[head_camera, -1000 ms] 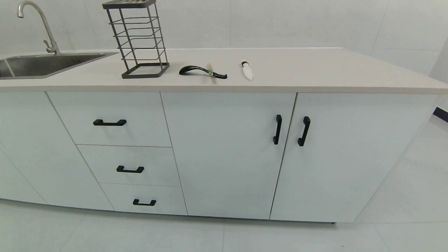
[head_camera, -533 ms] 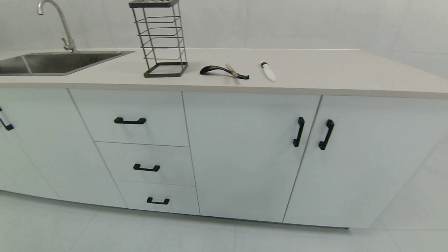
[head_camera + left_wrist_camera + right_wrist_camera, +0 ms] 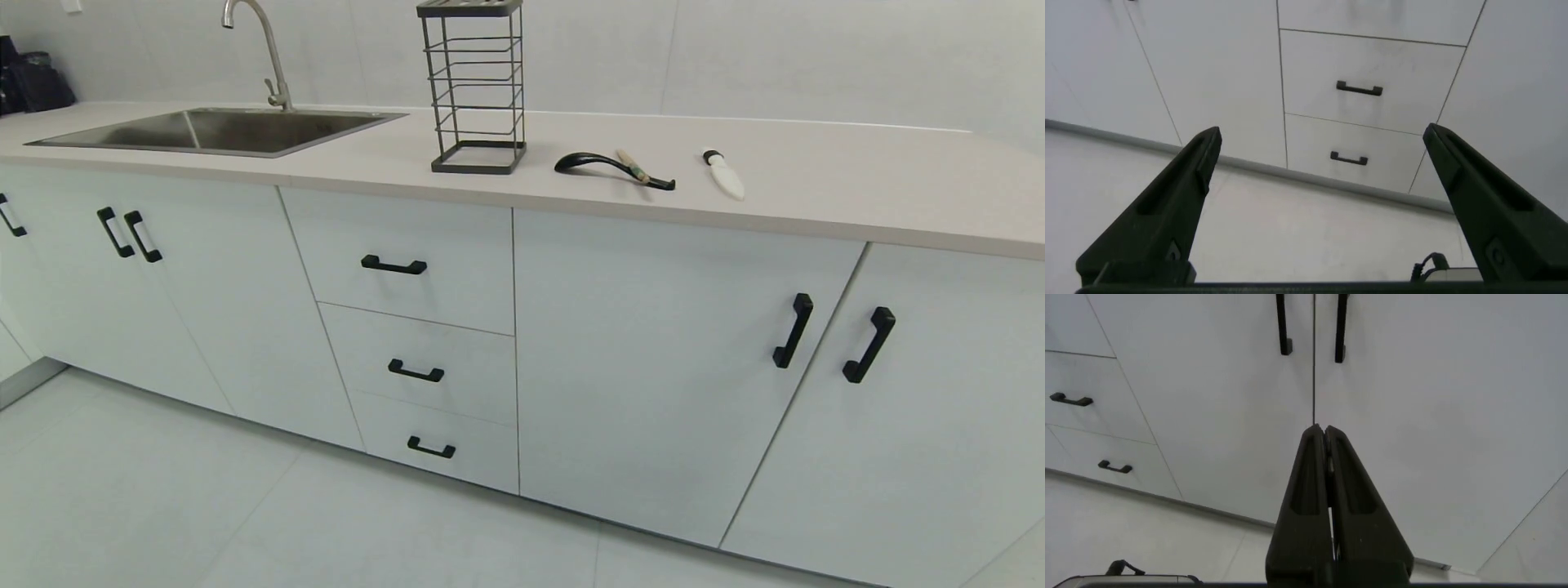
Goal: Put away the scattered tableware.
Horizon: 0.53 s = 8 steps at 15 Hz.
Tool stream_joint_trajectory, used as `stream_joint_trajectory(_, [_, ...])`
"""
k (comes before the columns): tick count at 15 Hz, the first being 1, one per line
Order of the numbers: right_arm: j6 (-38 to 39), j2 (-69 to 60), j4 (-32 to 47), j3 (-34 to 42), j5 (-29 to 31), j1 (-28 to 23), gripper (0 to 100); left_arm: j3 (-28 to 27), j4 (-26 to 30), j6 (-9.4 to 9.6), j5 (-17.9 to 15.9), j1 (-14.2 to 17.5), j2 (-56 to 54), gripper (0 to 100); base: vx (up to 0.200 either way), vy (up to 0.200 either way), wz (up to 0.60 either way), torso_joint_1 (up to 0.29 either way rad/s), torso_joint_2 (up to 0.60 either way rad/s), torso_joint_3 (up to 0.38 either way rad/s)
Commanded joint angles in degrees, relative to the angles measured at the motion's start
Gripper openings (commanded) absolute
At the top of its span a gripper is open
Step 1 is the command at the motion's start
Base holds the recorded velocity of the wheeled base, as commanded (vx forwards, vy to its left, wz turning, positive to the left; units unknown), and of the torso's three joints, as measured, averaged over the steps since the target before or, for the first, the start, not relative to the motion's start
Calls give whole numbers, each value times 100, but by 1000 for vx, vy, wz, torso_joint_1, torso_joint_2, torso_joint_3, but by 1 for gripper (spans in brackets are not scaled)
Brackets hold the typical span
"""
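Take the wire rack (image 3: 478, 90) as your reference: it stands upright on the countertop (image 3: 857, 196), near the front edge. To its left, the sink (image 3: 212, 131) is set into the counter, with the faucet (image 3: 261, 49) at its back rim.

Just right of the rack lies the black ladle (image 3: 608, 165), bowl end toward the rack and handle pointing away from it. A short wooden stick (image 3: 631, 166) lies across the ladle's handle, touching it. You cannot tell what kind of utensil that stick is. Farther right of the rack, apart from the ladle, lies a white knife (image 3: 725, 174) with a black end, flat on the counter.

Below the rack is a stack of three drawers (image 3: 408, 327), and well to its right, under the knife, a pair of cupboard doors (image 3: 833, 343) with black handles.

Your left gripper (image 3: 1323, 212) is spread wide with nothing between its fingers, and it faces the two lower drawers (image 3: 1360, 122) and the floor. Your right gripper (image 3: 1324, 433) has its fingers pressed together, empty, facing the seam between the cupboard doors (image 3: 1315, 367).

Both grippers sit low in front of the cabinet, well apart from the ladle, stick and knife up beside the rack.
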State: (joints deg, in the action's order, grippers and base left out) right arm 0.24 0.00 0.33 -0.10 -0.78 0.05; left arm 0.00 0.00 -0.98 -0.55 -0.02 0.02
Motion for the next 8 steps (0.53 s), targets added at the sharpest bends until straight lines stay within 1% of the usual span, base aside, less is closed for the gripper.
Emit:
stream_joint_trajectory(1, [2,0,2,1,-1,4,0,0,0,-69,20,2,-2,100,200,0,0,-2,2,2])
stream_joint_trajectory(3, [2,0,2,1,-1,4,0,0,-9,-69,28,2,-2,100,200,0,0,2,0,7])
stream_joint_trajectory(4, [2,0,2,1,-1,4,0,0,-9,-34,20,2,-2,100,200,0,0,7,7,-2])
stream_joint_trajectory(8, [2,0,2,1,-1,4,0,0,-9,10,-7,2,-2,100,0,0,0,0,0,0])
